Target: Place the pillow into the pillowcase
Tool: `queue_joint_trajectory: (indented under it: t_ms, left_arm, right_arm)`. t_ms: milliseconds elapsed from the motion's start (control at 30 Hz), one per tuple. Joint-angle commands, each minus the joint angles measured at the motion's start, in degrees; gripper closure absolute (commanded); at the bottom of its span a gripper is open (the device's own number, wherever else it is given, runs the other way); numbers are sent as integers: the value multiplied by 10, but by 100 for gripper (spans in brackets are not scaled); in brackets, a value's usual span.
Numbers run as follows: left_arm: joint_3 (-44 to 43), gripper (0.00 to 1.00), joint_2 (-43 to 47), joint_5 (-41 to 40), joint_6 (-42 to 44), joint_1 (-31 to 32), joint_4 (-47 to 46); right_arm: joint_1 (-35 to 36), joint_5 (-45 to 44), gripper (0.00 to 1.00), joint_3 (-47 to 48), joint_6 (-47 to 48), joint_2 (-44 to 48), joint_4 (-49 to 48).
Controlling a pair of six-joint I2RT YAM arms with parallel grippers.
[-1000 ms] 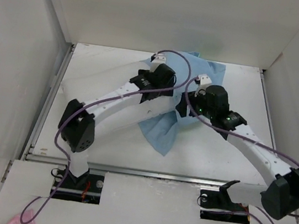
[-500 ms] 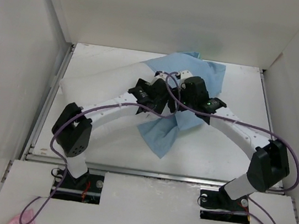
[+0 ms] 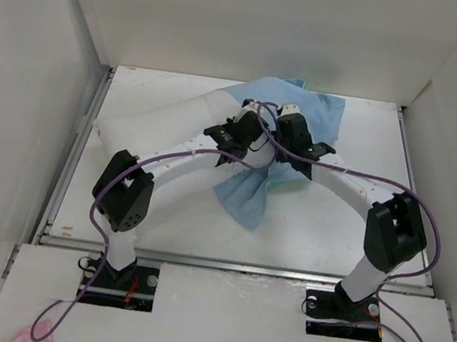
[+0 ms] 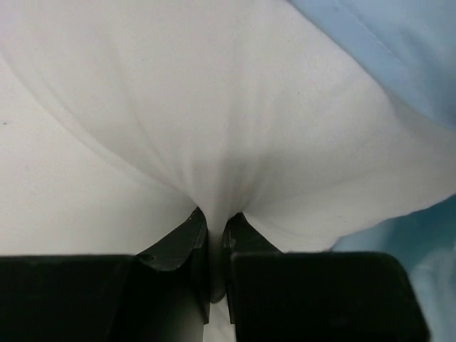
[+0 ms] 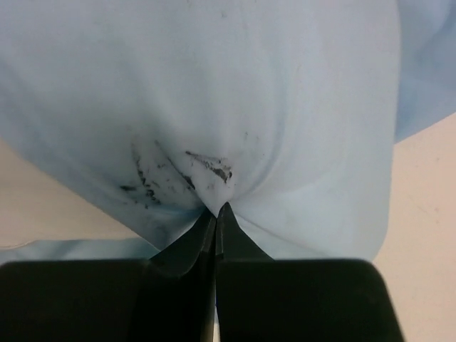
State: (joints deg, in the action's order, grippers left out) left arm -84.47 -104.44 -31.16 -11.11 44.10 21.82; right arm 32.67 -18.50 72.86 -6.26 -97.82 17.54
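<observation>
– Pinching what, on the left?
– The left gripper is closed on a fold of the pillow, which lies across the worktop from centre-left.
– And the right gripper?
– It is clamped on the pillowcase, mid-frame. Insertion seems underway. Next, the case needs drawing over the pillow.

White flat tabletop, walled on three sides. Holding:
- crumpled light blue fabric pillowcase;
- plump white rectangular fabric pillow, left of the pillowcase, its right end touching it.

Bare surface shows right of the pillowcase.
</observation>
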Motion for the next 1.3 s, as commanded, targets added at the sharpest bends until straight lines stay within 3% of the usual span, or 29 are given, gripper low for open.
queue_joint_trajectory:
  t_ms: [0, 167, 233, 500, 667, 833, 1000, 1133, 1267]
  left_arm:
    - [-13, 100, 50, 80, 6, -15, -85]
    - [-87, 100, 51, 210, 29, -9, -95]
    - [-119, 100, 51, 216, 29, -9, -95]
    - [-228, 100, 13, 185, -11, -9, -70]
    - [-205, 100, 13, 217, -37, -9, -70]
    - [-107, 100, 56, 248, -56, -9, -89]
    - [25, 100, 89, 326, -63, 17, -139]
    - [55, 100, 94, 403, -78, 28, -179]
    - [48, 100, 100, 409, -78, 28, -187]
  right_arm:
    - [9, 38, 100, 49, 8, 67, -17]
    - [15, 307, 100, 55, 22, 148, -74]
    - [10, 351, 100, 69, 22, 148, -80]
    - [-30, 686, 100, 112, -14, 115, -184]
    - [-67, 682, 100, 68, -60, 51, -223]
    - [-92, 589, 100, 25, -106, 21, -239]
    - [-91, 549, 100, 92, -118, -5, -231]
    - [-60, 589, 100, 172, -100, -42, -209]
    - [-36, 636, 100, 228, -94, -62, -209]
